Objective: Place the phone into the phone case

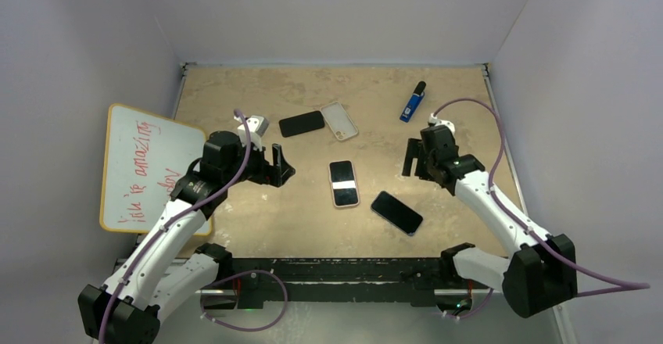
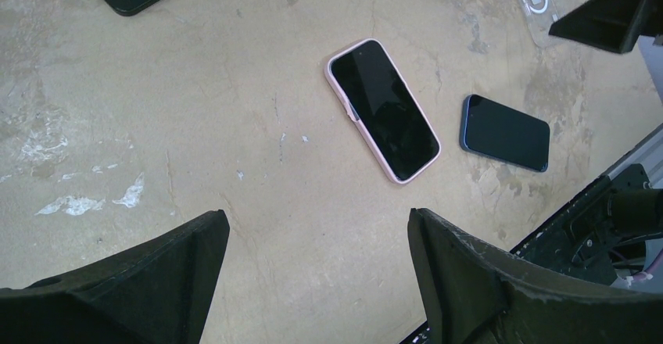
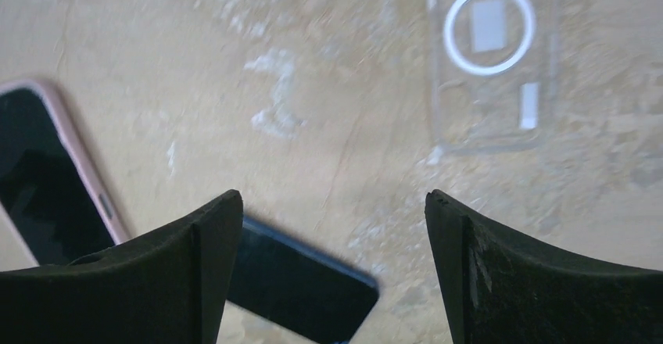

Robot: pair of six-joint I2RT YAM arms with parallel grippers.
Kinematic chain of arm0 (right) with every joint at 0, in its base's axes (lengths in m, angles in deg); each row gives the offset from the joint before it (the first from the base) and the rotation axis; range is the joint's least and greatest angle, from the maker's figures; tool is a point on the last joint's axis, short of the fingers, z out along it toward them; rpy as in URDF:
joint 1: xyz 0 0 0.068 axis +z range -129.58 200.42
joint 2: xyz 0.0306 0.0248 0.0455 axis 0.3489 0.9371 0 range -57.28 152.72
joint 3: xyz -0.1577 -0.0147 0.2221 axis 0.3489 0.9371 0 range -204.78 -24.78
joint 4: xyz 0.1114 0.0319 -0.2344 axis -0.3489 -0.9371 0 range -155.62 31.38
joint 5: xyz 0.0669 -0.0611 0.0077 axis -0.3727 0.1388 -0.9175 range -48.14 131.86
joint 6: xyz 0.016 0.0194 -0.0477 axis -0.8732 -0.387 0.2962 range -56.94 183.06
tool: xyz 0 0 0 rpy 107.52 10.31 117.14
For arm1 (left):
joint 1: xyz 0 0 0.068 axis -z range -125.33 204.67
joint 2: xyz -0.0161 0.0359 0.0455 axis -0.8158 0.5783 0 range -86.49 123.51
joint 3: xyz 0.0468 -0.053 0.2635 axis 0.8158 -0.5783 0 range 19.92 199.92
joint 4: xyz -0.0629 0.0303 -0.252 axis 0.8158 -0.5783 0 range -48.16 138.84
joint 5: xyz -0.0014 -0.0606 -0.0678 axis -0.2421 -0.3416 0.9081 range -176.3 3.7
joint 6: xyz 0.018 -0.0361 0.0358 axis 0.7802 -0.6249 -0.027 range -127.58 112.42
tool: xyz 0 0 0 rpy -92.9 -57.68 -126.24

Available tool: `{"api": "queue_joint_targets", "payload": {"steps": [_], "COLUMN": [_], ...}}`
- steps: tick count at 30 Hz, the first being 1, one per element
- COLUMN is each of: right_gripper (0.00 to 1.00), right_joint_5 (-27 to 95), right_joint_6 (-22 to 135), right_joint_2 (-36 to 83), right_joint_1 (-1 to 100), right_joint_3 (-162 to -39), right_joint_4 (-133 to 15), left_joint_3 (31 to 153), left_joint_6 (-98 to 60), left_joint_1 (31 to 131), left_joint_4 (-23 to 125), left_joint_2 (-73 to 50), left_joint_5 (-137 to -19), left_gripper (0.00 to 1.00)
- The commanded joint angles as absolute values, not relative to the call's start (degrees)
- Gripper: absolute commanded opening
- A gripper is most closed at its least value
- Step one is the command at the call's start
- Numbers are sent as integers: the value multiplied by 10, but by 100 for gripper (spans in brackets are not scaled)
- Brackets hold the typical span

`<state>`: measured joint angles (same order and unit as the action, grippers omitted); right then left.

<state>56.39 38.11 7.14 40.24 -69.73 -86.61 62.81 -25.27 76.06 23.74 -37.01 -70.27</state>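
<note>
Three phones are laid flat: a pink-cased phone [image 1: 342, 184] ahead of the left gripper's [image 1: 277, 164] open, empty jaws, a dark blue phone [image 1: 396, 213] just beside it, a black phone [image 1: 301, 123] beside a whitish case, away from the clear phone case [image 1: 339, 120] beyond the right gripper's [image 1: 410, 156] open jaws.

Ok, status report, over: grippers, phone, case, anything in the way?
Left gripper, right gripper: jaws open, empty. Clear case empty, black phone beside the whitish one. Pink-cased phone lies nearer, mid-table.
</note>
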Motion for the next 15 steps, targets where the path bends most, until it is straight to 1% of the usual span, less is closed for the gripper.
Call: {"api": "queue_joint_targets", "payload": {"steps": [1,4,6,10,12,14,15], "right_gripper": [85,80,77,69,69,69,70], "right_joint_5": [616,628,601,531,492,452,439], "right_joint_6": [414,440,443,439,458,463,469], "right_joint_2": [99,132,169,221,239,257,263], "right_joint_1": [336,307,288,284,286,288,293], "right_joint_3": [-737,-748,-767,-798,-800,-809,-813], "right_joint_4": [-804,-755,-751,-742,-712,-716,-724], "left_joint_3": [645,644,644,644,644,644,644], "left_joint_6": [-243,-243,-243,-244,-244,-244,-244], "left_joint_1": [759,759,759,759,759,759,759], "left_joint_4": [247,247,247,248,248,248,247], "left_joint_2": [-379,-379,-379,-380,-380,-380,-380], "left_joint_5": [-699,-697,-696,-696,-697,-698,-699], "left_gripper": [88,88,88,88,88,88,88]}}
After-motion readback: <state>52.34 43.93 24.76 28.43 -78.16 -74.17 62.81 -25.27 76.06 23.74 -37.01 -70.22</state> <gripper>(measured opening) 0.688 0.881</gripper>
